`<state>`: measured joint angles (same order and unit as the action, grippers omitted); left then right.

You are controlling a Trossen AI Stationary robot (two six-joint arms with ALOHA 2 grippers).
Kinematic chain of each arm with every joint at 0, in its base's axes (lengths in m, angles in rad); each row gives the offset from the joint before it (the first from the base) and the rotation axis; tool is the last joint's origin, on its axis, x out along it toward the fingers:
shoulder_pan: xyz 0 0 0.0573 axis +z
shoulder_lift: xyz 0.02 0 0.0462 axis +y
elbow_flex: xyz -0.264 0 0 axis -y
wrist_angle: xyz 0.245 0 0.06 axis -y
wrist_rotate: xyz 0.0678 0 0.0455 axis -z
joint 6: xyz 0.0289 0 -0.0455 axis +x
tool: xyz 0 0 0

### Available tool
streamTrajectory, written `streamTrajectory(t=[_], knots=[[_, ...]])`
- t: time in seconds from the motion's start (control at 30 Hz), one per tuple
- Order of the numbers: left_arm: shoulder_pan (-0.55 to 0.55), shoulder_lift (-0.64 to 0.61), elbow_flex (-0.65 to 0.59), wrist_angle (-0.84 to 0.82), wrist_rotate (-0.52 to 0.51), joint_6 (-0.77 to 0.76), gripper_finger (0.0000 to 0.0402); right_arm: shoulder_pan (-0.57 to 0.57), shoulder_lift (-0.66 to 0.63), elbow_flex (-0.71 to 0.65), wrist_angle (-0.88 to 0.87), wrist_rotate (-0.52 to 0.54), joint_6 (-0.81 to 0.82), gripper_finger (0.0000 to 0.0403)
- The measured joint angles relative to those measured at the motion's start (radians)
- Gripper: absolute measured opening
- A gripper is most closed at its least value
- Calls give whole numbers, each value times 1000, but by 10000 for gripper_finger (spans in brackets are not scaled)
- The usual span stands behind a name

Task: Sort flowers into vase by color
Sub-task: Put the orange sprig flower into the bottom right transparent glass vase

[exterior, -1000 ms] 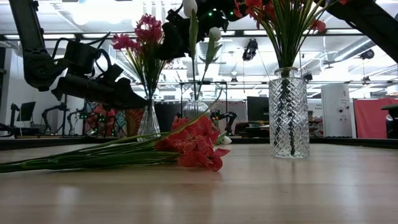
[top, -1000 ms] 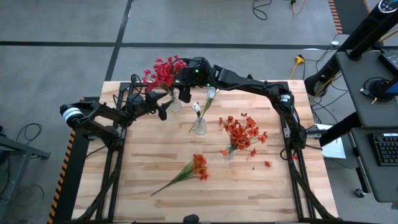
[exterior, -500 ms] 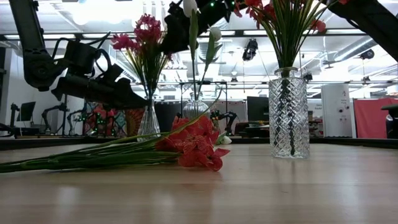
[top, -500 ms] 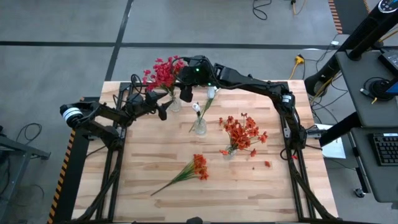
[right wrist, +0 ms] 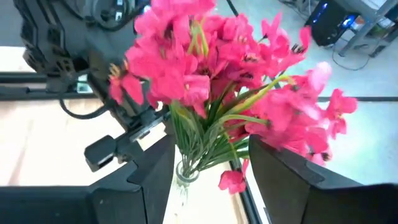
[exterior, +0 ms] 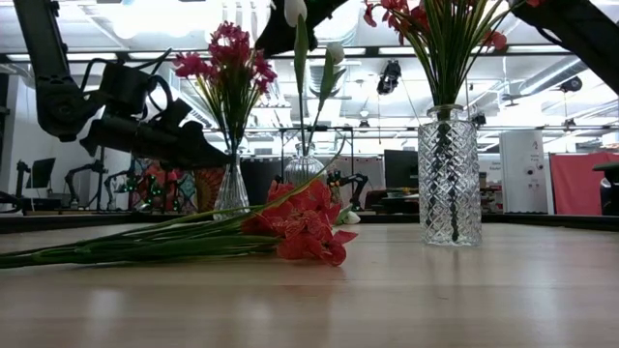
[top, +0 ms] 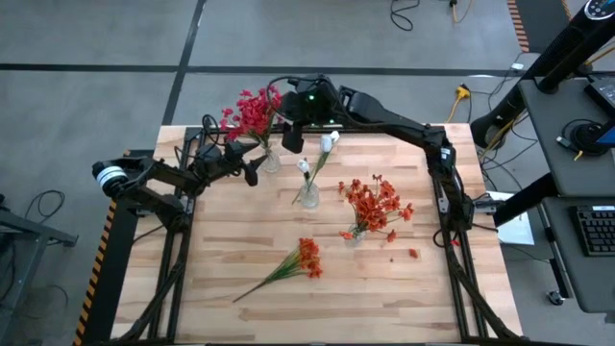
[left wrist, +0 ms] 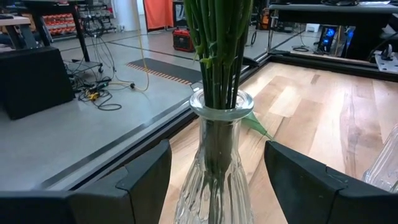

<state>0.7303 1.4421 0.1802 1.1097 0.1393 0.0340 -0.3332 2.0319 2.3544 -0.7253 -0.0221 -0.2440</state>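
You have crimson flowers (top: 252, 109) upright in the far-left vase (top: 272, 160), white buds (top: 325, 144) and orange-red clusters (top: 377, 204) vased mid-worktop, one orange-red stem (top: 288, 264) lying flat nearer the front edge.

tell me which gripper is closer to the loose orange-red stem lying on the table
Left. The left gripper sits beside the crimson vase, up-table of the loose stem; the right gripper is above that vase, further back.
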Motion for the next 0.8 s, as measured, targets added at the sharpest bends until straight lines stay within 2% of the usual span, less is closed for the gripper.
streamTrajectory(t=[0.23,0.47,0.63,0.8], knots=[[-37,-42,-21,-14,2,18,240,17,-74,-3,-37,-3,6,199],[-131,-198,-91,-62,-27,-6,240,38,-174,-3,-84,-5,-7,199],[-202,-354,-133,-283,-125,-102,240,75,-246,-3,-129,-14,23,199],[-354,-493,-123,-466,-131,-224,240,135,-306,-2,-220,-14,92,199]])
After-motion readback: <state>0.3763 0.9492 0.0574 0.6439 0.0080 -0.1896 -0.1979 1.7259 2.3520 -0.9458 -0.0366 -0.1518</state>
